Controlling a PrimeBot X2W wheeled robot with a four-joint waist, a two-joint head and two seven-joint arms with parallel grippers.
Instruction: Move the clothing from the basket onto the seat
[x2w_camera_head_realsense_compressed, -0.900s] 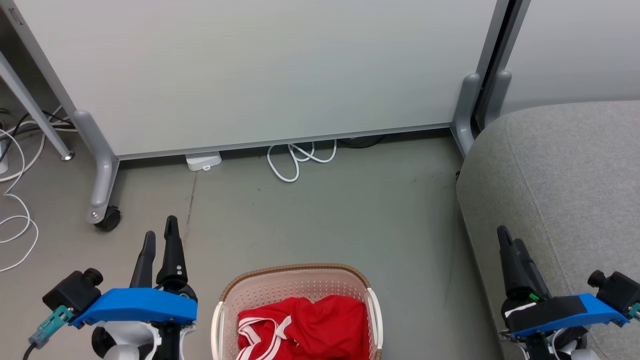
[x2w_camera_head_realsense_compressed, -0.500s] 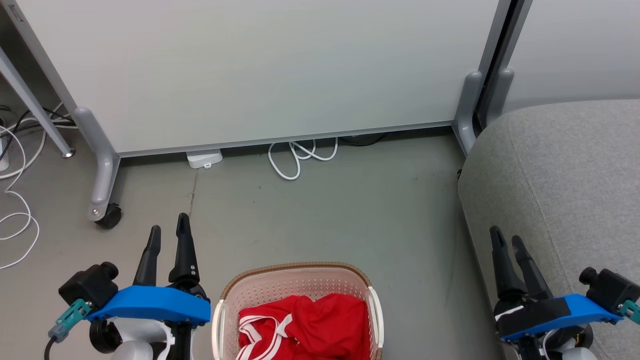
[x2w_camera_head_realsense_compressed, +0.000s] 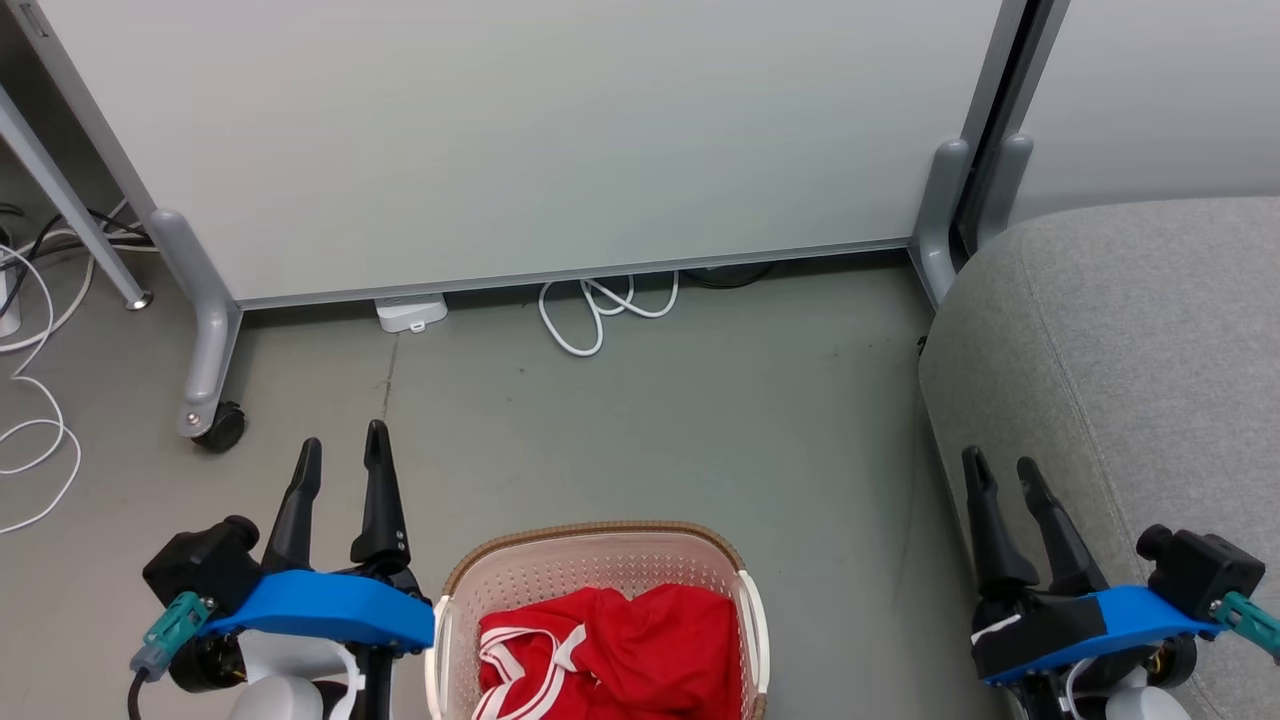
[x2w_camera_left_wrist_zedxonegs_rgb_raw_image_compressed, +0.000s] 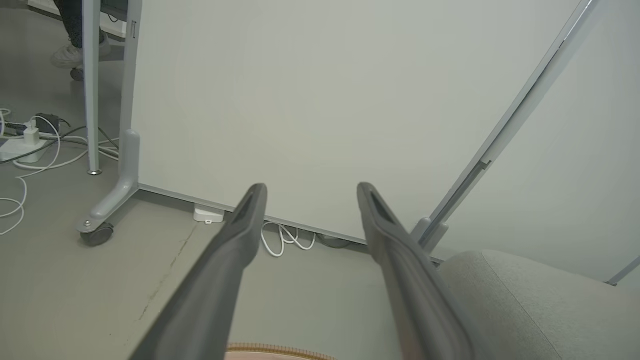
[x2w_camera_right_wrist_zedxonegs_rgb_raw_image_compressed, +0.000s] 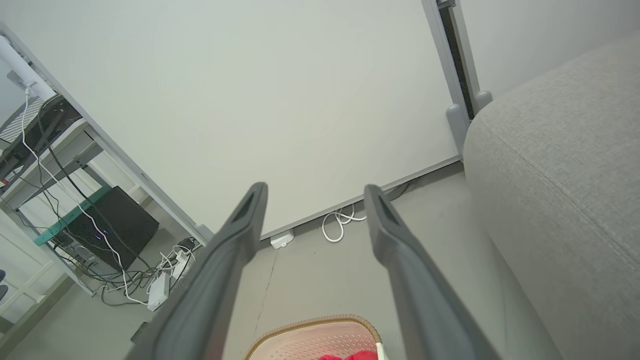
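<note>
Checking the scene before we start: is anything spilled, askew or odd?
Nothing stands out. The clothing sits crumpled inside the upright basket, none over its visible rim. The left gripper and right gripper are open and empty. A white cable lies looped by the partition.

No text, label, brand, number or sign legible in any of my views. White markings on the red clothing (x2w_camera_head_realsense_compressed: 640, 640) in the basket (x2w_camera_head_realsense_compressed: 600, 570) read as stripes only; no letters I can make out.
</note>
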